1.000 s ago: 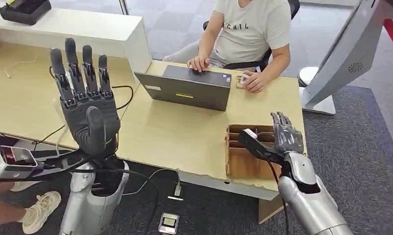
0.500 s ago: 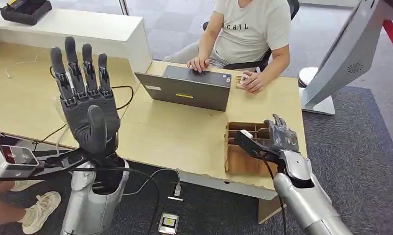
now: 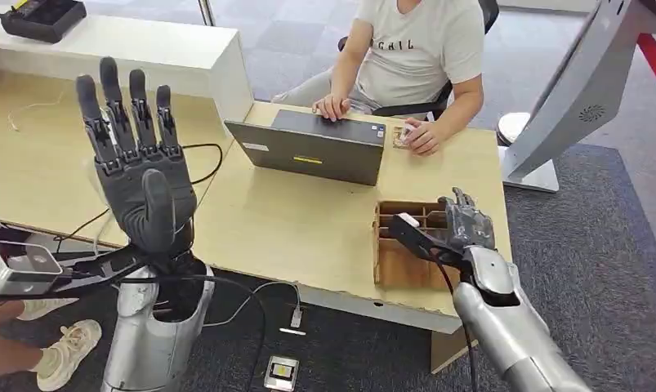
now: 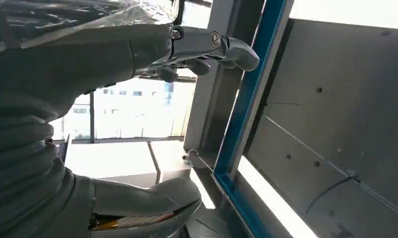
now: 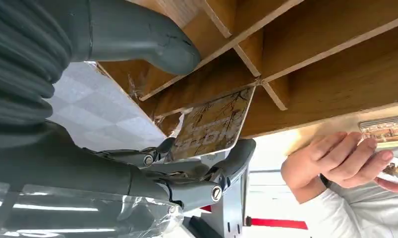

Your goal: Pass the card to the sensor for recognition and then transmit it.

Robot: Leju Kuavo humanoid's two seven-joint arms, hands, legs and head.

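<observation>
Right robot hand (image 3: 469, 224) is reaching into the wooden box (image 3: 402, 263) on the desk (image 3: 308, 220), fingers (image 5: 226, 166) lying against a card (image 5: 214, 126) in a compartment; grasp uncertain. Left robot hand (image 3: 136, 163) is hanging raised and released, far from the box.

A brown patterned card (image 5: 214, 124) stands tilted in the wooden divided box (image 5: 306, 54) — edge against the fingers (image 5: 226, 166).

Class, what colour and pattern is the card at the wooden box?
Brownish card with dark branching lines; clearest in the right wrist view.
</observation>
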